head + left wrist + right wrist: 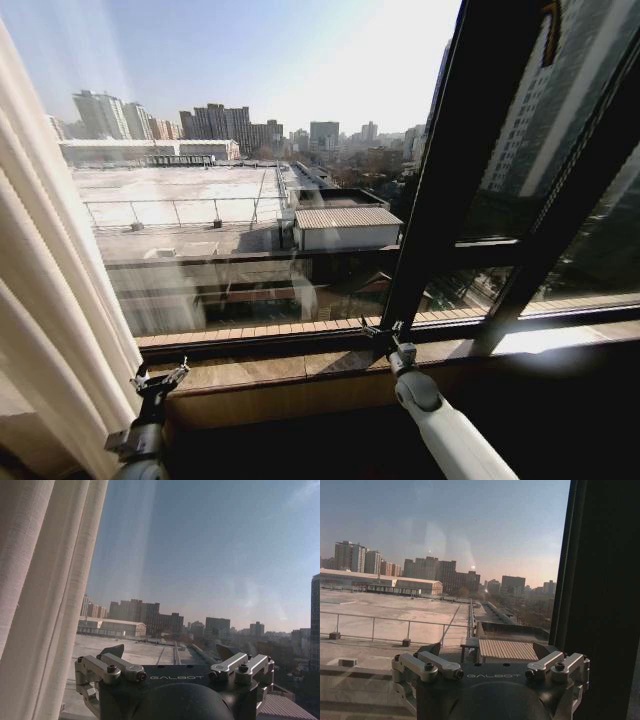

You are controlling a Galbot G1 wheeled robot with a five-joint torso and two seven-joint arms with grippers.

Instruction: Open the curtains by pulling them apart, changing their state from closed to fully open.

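Both grippers sit low at the sill, arms reaching forward from the robot. Left gripper [160,378]: fingers spread apart, nothing between them, positioned just beside the curtain's inner edge, apart from the fabric as far as the head view shows. In the left wrist view the same gripper [172,652] has both finger tips parted against the rooftop and city buildings, with the curtain standing off to one side of it. Right gripper [385,335]: up against the base of the black window frame [470,160], near the wooden sill [290,362]; the right wrist view shows it [490,650] spread and empty, the dark frame post just alongside.

Curtain [45,300]: one panel visible, gathered at the robot's far left edge of the window. Cream-white, opaque, narrow vertical pleats bunched closely; weave texture visible up close [45,595]. It hangs roughly straight, running past the top and bottom of the view. Glass [260,150] between curtain and frame is uncovered, city rooftops beyond.
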